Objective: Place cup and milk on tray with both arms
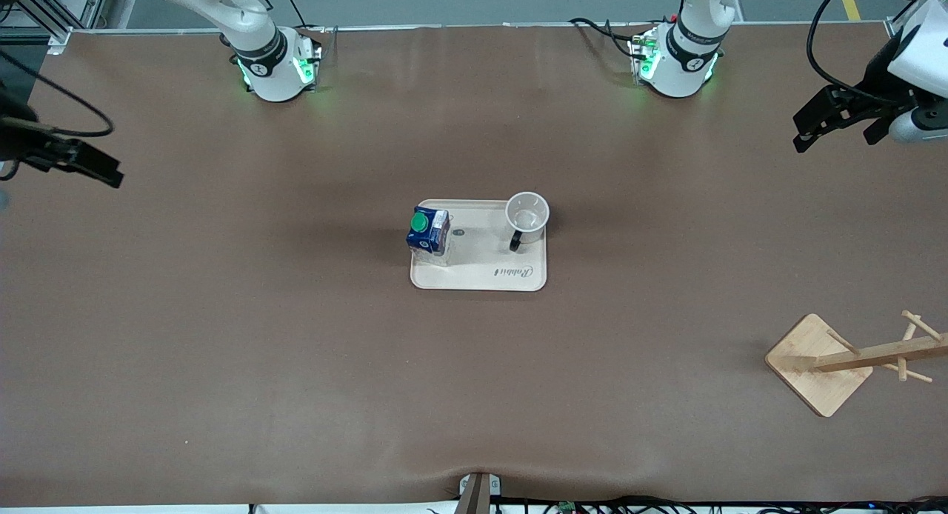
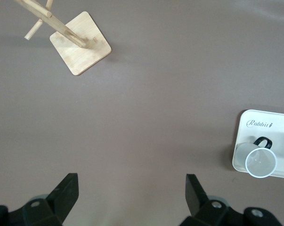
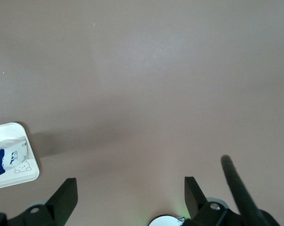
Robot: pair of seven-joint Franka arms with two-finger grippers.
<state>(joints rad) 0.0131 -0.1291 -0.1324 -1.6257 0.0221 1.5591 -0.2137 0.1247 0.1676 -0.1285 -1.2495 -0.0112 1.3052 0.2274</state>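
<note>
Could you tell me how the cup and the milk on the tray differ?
The cup is round, white and open-topped with a black handle; the milk is a boxy dark blue carton closed by a green cap. The cup sits at the left arm's end of the tray, the milk at the right arm's end. Both stand upright, untouched.

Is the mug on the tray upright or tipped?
Upright. The mug stands on the tray with its open mouth facing up, and its round rim and inside bottom are visible; it looks empty.
</note>
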